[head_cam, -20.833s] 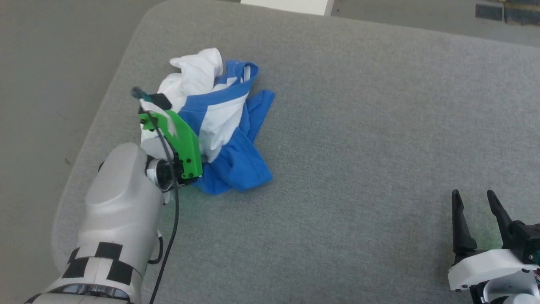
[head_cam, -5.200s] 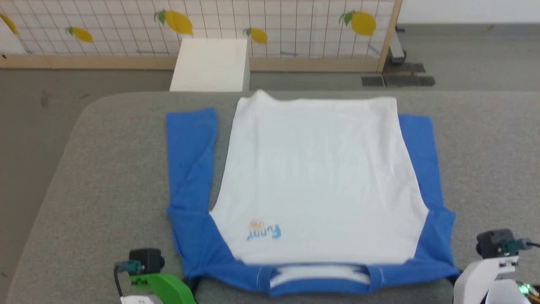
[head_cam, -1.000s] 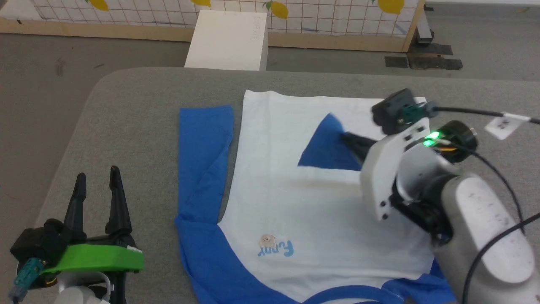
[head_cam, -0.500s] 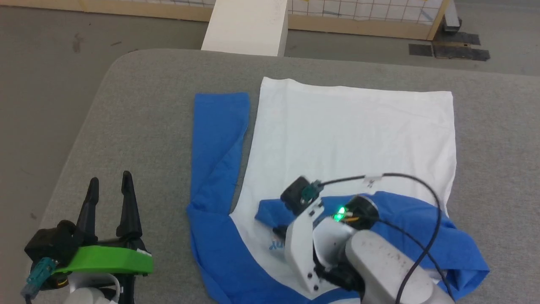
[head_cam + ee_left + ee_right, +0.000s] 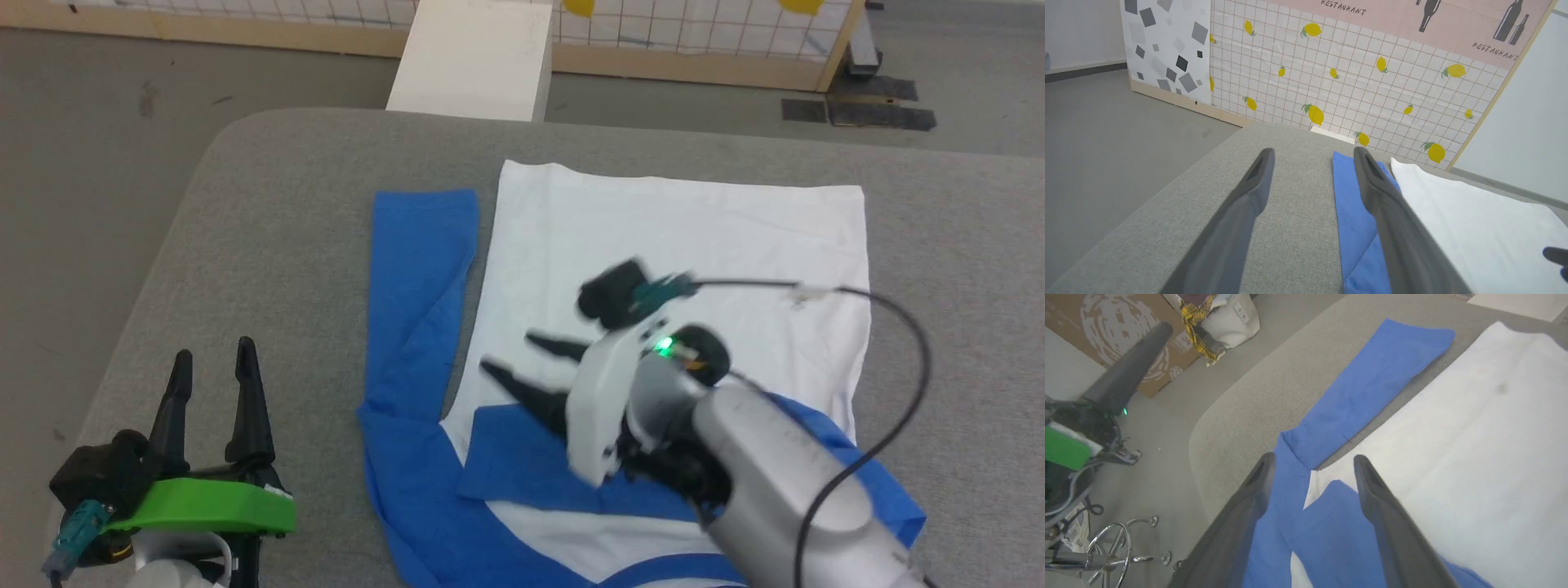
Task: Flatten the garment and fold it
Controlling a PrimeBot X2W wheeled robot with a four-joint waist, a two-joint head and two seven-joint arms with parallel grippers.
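Looking down through the head camera, I see the garment (image 5: 678,237) spread on the grey padded table (image 5: 269,212). Its white body lies flat, with the hem toward the far edge and the blue neckband (image 5: 653,567) at the bottom of the picture. The straight sleeve (image 5: 420,261), on my left, lies alongside the white body with its cuff pointing away from me. The folded sleeve (image 5: 522,465) lies across the chest on top of the white cloth, its cuff end reaching toward the left side of the shirt.

My right gripper (image 5: 507,351) hangs over the shirt at the upper edge of that folded sleeve, fingers pointing to my left. It is blurred, but the jaws are spread and nothing is between them. In the right wrist view the right gripper (image 5: 1314,458) shows both fingers apart, with the folded sleeve's cuff end and the white cloth below them. I cannot tell whether the tips touch the fabric.

My left gripper (image 5: 213,349) sits at the lower left over bare table, well apart from the shirt. Its fingers point away from me, jaws wide and empty. The left wrist view shows grey table between the fingers of the left gripper (image 5: 1313,152), and the straight sleeve runs just beside one finger.

Beyond the table stand a white block (image 5: 469,57) and a lemon-patterned tiled panel (image 5: 1351,81). A cardboard box (image 5: 1098,326) and a chrome chair base (image 5: 1114,547) are on the floor.
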